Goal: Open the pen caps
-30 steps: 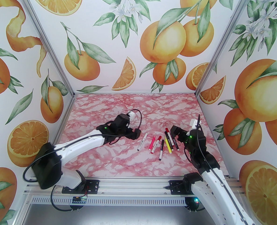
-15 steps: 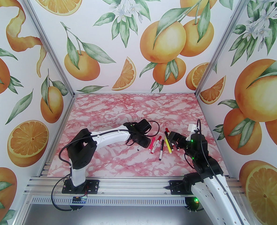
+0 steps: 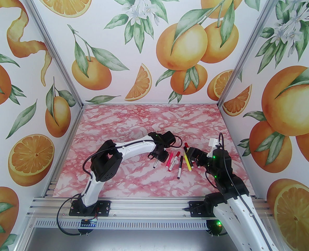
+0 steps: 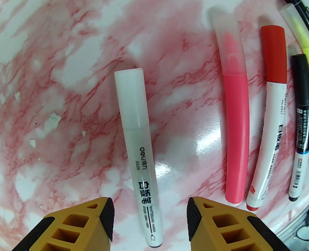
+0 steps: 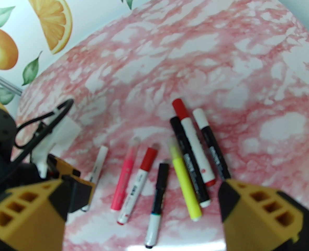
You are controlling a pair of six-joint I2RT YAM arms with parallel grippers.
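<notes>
On the pink marbled bench [image 3: 144,119] the pens lie in a loose row between the arms, all capped. The top view has the left claw [image 3: 158,157] covering the far part of the white marker [image 4: 136,140]. The left wrist camera adds that its yellow fingers [image 4: 76,223] straddle the barrel narrowly, a gap on either side, with the frosted cap [image 4: 130,98] ahead. Beside it lie a pink highlighter [image 4: 235,140], a red-capped marker [image 4: 269,119] and a thin black-capped one [image 4: 301,129]. The right claw [image 5: 142,192] gapes wide and empty above a yellow highlighter [image 5: 186,187] and three more markers [image 5: 196,145], which it partly hides from above.
</notes>
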